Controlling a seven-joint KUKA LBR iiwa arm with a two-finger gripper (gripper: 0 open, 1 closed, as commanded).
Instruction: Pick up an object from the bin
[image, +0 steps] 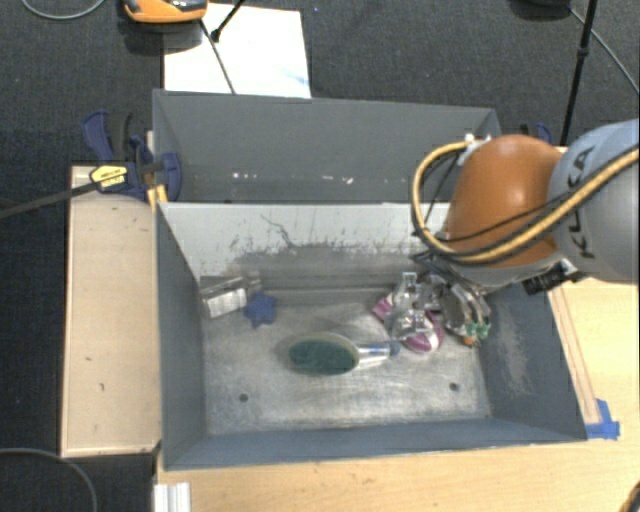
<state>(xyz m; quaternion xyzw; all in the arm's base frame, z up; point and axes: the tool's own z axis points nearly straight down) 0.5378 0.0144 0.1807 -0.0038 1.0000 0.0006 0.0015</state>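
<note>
Gripper: the gripper (408, 305) is down low at the right end of the bin (180, 340), right over a small pink-and-purple thing (421, 341). Spread apart or pressed together? I cannot tell from this angle.
Target's spot: it lies on the floor near the right wall, partly tucked beneath the gripper, with pink peeking out on the left and purple just below.
Held or not: no call possible, because the gripper's own metal hides any contact.
Weight: by my reading it's small and light, no strain for this arm at all.
Feel: it looks glossy and lumpy, probably plastic or rubbery. Expect a slick surface that may squirt sideways under a pinch.
Fragility: it seems sturdy enough, so a firm squeeze should do no harm.
Where to take hold: I'd go across its narrower middle, squarely from above, rather than on a rounded end where it could roll out.
Close neighbour: a dark green oval brush (322, 356) lies mid-floor, its pale shiny handle (377, 351) pointing at the target and ending just beside it. A careless closing could catch that tip.
Far corner: a silvery block (222, 297) and a blue piece (260, 310) sit together at the left, well apart from the action.
</note>
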